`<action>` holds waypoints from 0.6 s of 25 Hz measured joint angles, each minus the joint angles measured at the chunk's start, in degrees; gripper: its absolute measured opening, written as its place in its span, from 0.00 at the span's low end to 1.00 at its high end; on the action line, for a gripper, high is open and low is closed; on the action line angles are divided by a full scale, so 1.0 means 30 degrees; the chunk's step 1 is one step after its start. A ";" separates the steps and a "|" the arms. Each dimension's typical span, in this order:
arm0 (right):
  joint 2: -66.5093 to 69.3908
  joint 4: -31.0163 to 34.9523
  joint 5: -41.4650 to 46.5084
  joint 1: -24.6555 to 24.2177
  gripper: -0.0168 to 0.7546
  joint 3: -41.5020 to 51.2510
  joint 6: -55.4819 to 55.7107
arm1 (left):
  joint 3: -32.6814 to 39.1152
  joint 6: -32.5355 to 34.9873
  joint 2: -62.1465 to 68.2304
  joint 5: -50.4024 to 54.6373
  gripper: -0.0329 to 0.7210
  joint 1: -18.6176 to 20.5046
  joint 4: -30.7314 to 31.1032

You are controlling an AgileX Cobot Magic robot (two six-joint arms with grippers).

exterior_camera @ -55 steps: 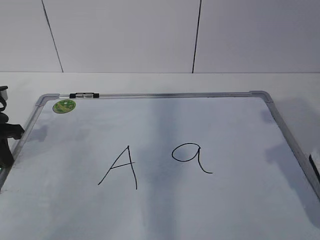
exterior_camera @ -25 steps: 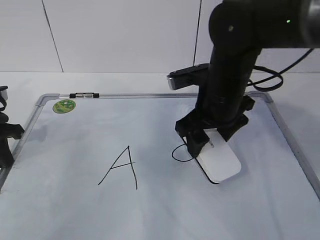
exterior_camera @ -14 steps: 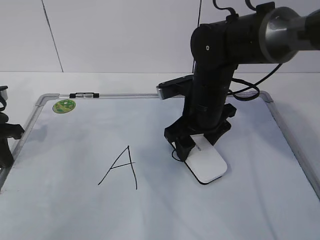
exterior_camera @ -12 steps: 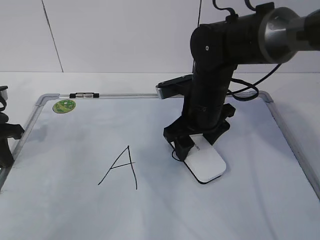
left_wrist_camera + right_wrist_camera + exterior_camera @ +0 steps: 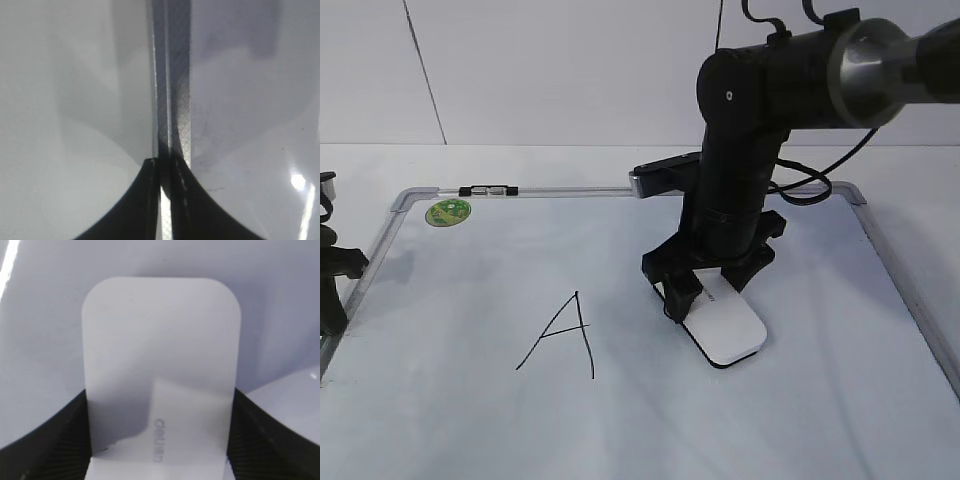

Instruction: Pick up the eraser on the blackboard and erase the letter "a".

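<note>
My right gripper (image 5: 705, 290) is shut on the white eraser (image 5: 728, 328) and presses it flat on the blackboard (image 5: 470, 420) near its middle. The eraser fills the right wrist view (image 5: 160, 365), held between the two black fingers, with a grey mark on top. The letter "a" does not show: the eraser and the arm cover its place. The capital "A" (image 5: 560, 335) stands to the left of the eraser, untouched. My left gripper (image 5: 167, 165) is shut and empty, over the board's grey left frame (image 5: 172, 75), at the far left of the exterior view (image 5: 330, 290).
A round green sticker (image 5: 448, 211) sits in the board's far left corner. A small black clip (image 5: 488, 190) sits on the top frame. The right arm (image 5: 750, 130) reaches in from the upper right. A white wall stands behind the table.
The right arm came in with the eraser and set it on the "a". Over the last second it has slid the eraser leftward across the letter, whose loop no longer shows.
</note>
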 joint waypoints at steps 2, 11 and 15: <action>0.0012 0.0091 0.0110 0.0000 0.75 -0.0032 0.0000 | 0.0000 0.0000 0.0000 0.0000 0.07 0.0000 0.0000; 0.0043 0.0265 0.0228 0.0000 0.75 -0.0032 -0.0041 | 0.0000 0.0000 0.0000 0.0000 0.07 0.0000 0.0000; 0.0043 0.0265 0.0228 0.0000 0.75 -0.0032 -0.0434 | 0.0000 0.0000 0.0000 0.0000 0.07 0.0000 0.0000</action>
